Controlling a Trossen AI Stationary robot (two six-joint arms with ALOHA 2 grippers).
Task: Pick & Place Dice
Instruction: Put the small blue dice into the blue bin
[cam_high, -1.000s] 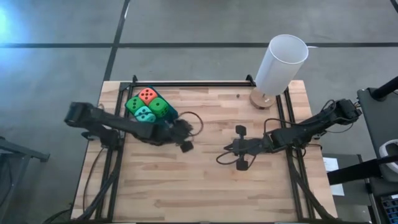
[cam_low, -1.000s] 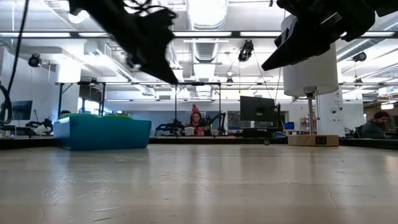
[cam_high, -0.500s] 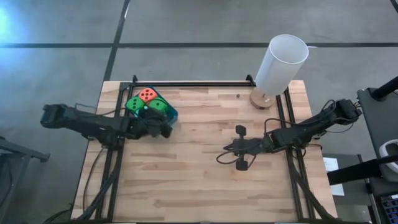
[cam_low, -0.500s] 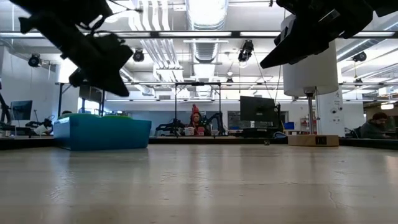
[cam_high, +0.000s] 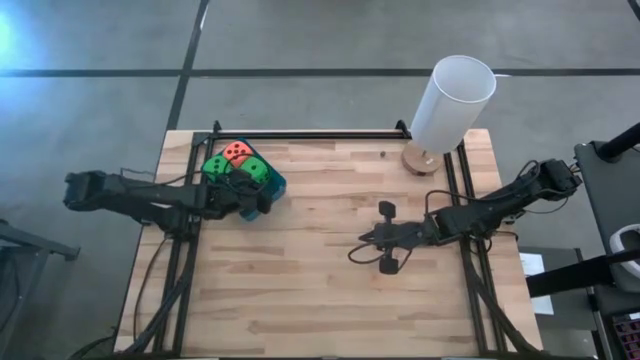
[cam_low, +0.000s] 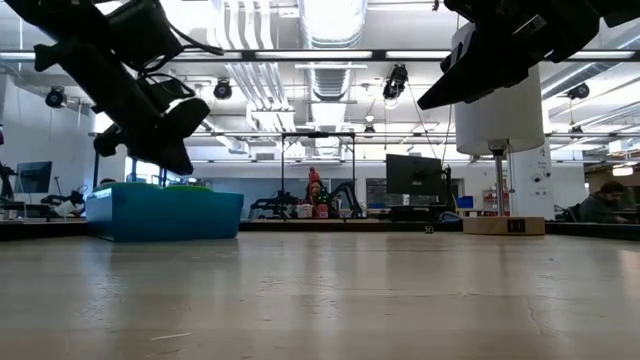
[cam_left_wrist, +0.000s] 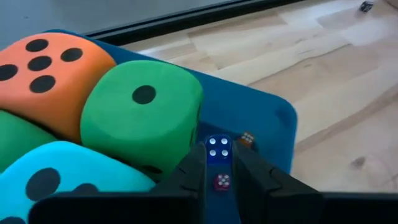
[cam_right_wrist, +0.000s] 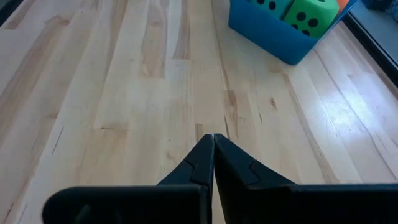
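While the left end effector (cam_left_wrist: 219, 171) hangs over the near corner of the blue tray (cam_left_wrist: 261, 118), its fingers grasp a small blue die (cam_left_wrist: 218, 147). Just beside it, inside the tray, sit the orange die (cam_left_wrist: 43, 74), green die (cam_left_wrist: 140, 112) and teal die (cam_left_wrist: 56, 180). Well apart over the desk (cam_high: 330, 270), the right end effector (cam_right_wrist: 212, 152) is clenched, empty.

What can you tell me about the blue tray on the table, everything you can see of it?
The blue tray is a shallow bin with rounded corners that looks like smooth plastic. It sits flat on the wooden table, on the left arm's side. It is crowded with an orange-red die, two green dice and a teal die, all rising above its rim. A tiny orange die lies on its bare floor. The left gripper hangs over that free corner, shut on a small blue die.
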